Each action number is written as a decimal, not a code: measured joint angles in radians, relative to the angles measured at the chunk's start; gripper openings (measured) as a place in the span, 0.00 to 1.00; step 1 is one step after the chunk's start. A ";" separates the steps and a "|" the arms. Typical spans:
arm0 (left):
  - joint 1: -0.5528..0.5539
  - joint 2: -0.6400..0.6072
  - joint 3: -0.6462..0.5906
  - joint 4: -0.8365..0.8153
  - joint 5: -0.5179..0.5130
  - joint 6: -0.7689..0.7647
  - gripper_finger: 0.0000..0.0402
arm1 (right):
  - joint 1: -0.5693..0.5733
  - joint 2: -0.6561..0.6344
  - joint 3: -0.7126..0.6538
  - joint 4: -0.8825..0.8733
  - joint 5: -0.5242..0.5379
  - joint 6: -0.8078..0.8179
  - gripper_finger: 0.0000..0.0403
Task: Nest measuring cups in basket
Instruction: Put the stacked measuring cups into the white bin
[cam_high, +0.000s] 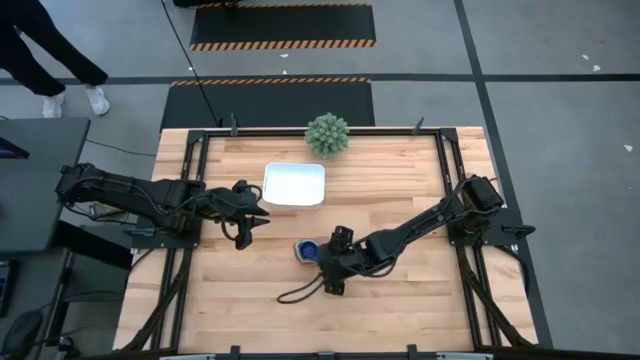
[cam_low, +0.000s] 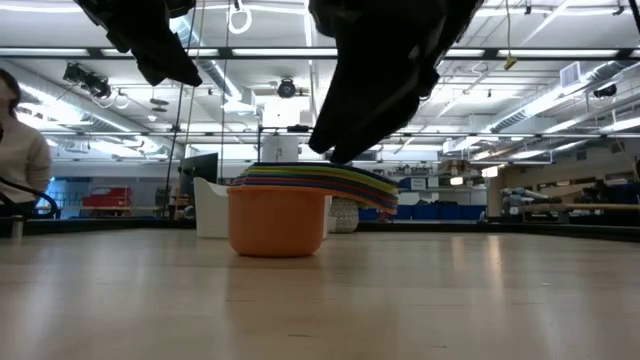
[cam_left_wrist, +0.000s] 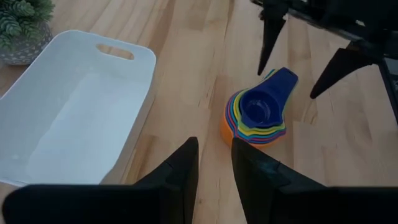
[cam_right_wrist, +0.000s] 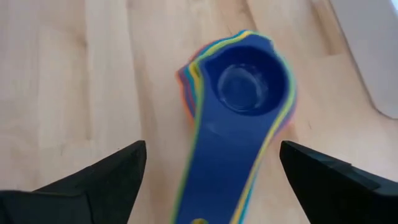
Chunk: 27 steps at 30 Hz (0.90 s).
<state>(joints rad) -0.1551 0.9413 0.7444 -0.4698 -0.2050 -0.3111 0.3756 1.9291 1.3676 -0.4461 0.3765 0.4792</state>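
The tabletop (cam_high: 400, 290) is made of light wooden planks with a black metal frame around its edges. It stands on a grey floor (cam_high: 560, 60) with black mats edged in orange and black stripes (cam_high: 282, 25). The low view looks into a big hall with rows of ceiling lights, and a person (cam_low: 18, 150) in a light top sits at the far left of that view. In the high view a person's legs with white shoes (cam_high: 70, 85) show beyond the tabletop's far left corner.

The measuring cups (cam_high: 308, 250) are nested in one stack, the orange one at the bottom and the navy one on top, handles fanned to one side. The stack stands on the wood near the middle of the tabletop, outside the white basket (cam_high: 294, 185), which lies a little farther back with free wood between them. The spiky ball plant (cam_high: 327, 134) stands just behind the basket, near the back edge.

The right gripper (cam_right_wrist: 211, 168) hangs directly above the stack, with its jaws spread wide, one on each side of the navy handle and not touching it. The left gripper (cam_high: 252, 218) hovers beside the basket's left front corner, with its jaws nearly together and holding nothing.

The front half of the tabletop and both side margins are free, except for a dark cable loop (cam_high: 300, 292) near the right arm.
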 joint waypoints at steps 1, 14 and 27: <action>0.000 0.000 0.000 -0.001 0.000 0.000 0.26 | 0.004 -0.007 -0.020 0.030 -0.004 -0.002 0.93; 0.001 0.000 0.000 0.000 0.000 0.002 0.26 | 0.017 -0.225 -0.376 0.443 -0.002 -0.037 0.93; 0.001 0.000 0.000 0.013 -0.022 -0.011 0.26 | 0.007 -0.131 -0.344 0.475 -0.021 -0.117 0.96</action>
<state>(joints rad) -0.1543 0.9416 0.7448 -0.4570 -0.2267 -0.3218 0.3823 1.7979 1.0240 0.0293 0.3552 0.3617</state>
